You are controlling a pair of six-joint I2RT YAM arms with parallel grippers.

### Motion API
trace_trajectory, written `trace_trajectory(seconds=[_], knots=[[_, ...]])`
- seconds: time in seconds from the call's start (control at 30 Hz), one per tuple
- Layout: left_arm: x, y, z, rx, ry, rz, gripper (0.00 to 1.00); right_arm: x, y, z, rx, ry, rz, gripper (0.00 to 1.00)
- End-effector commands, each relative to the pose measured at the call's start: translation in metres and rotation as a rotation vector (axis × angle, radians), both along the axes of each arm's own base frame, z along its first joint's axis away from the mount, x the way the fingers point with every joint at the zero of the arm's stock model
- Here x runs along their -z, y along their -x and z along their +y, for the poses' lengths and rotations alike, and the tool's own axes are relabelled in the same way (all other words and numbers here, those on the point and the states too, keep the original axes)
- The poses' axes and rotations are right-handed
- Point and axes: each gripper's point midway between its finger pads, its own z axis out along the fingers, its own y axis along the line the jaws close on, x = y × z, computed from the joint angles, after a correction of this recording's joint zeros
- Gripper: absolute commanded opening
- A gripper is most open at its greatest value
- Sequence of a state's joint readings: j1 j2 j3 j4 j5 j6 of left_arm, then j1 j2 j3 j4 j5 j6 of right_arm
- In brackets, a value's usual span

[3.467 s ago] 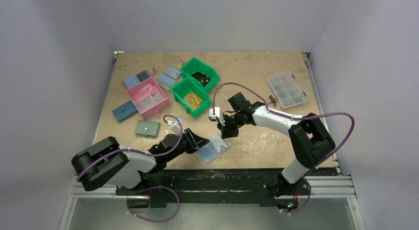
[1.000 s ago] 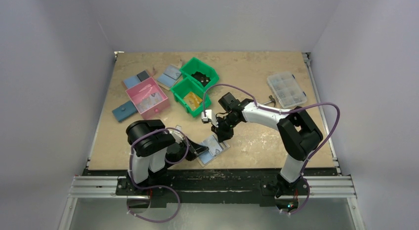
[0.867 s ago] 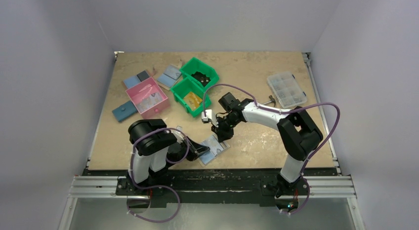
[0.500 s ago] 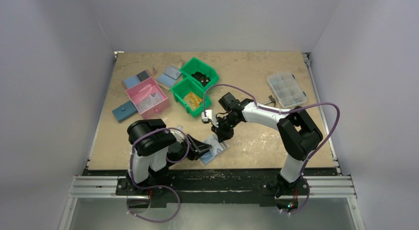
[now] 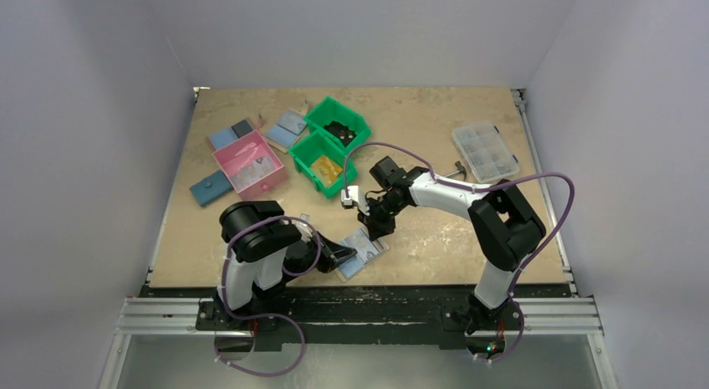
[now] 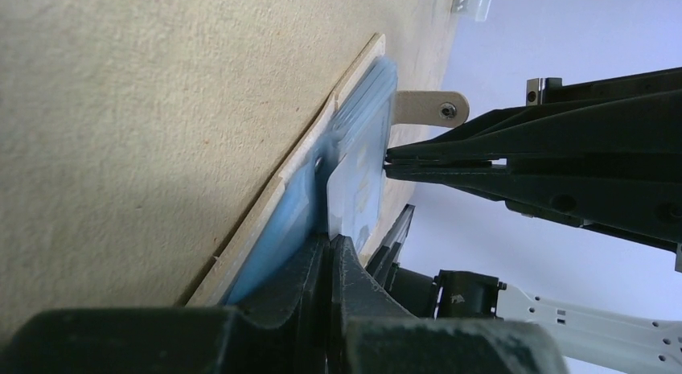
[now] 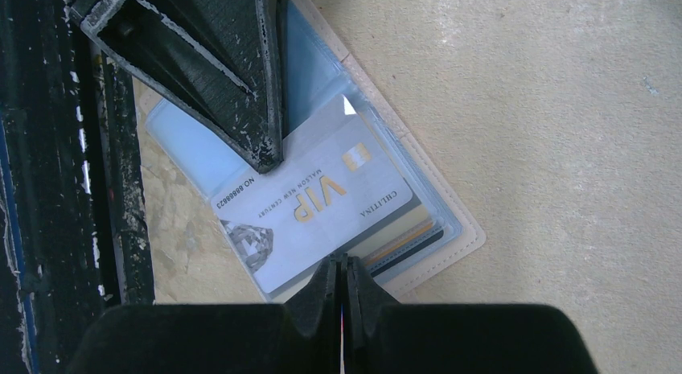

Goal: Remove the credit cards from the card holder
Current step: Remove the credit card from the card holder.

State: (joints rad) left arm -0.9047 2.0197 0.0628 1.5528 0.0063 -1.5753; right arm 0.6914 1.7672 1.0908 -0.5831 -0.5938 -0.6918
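The card holder (image 5: 369, 254) lies open near the table's front edge, beige rim (image 7: 453, 247) outside, light-blue panel inside. A pale credit card (image 7: 315, 203) marked VIP sticks partly out of it; it also shows in the left wrist view (image 6: 359, 178). More card edges, one yellow-orange (image 7: 400, 240), sit in the slots. My left gripper (image 5: 346, 256) is shut on the VIP card's edge. My right gripper (image 5: 374, 232) is shut, its tips (image 7: 342, 264) resting against the holder's cards.
Two green bins (image 5: 336, 125) and a pink box (image 5: 248, 165) stand at the back left, with flat blue wallets (image 5: 210, 188) around them. A clear organizer (image 5: 485, 151) is at the back right. The black front rail (image 7: 48, 189) runs beside the holder.
Since 3.5 s ago my left arm has swung in over the sage-green wallet and my left gripper has come down onto the holder. Over the last second almost nothing moved.
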Motion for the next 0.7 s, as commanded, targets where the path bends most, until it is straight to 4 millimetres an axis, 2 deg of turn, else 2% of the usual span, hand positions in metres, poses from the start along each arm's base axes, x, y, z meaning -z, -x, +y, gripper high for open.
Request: trace_trajectory(seconds=[0.0,0.13,0.27,0.47,0.67], knots=[[-0.003,-0.007,0.018,-0.022,-0.08,-0.192,0.0,0.006,-0.001,-0.002,0.003,0.03,0.006,0.05],[0.004,0.005,0.039,-0.008,-0.157,-0.196,0.0,0.009,-0.008,-0.003,0.057,0.055,-0.01,0.06],[0.009,0.018,0.049,0.03,-0.193,-0.183,0.0,0.012,-0.012,-0.006,0.076,0.074,-0.019,0.06],[0.009,0.026,0.046,0.072,-0.184,-0.174,0.0,0.015,-0.016,-0.009,0.101,0.096,-0.031,0.06],[-0.003,0.026,0.049,0.058,-0.16,-0.196,0.0,0.016,-0.021,-0.015,0.126,0.108,-0.037,0.08]])
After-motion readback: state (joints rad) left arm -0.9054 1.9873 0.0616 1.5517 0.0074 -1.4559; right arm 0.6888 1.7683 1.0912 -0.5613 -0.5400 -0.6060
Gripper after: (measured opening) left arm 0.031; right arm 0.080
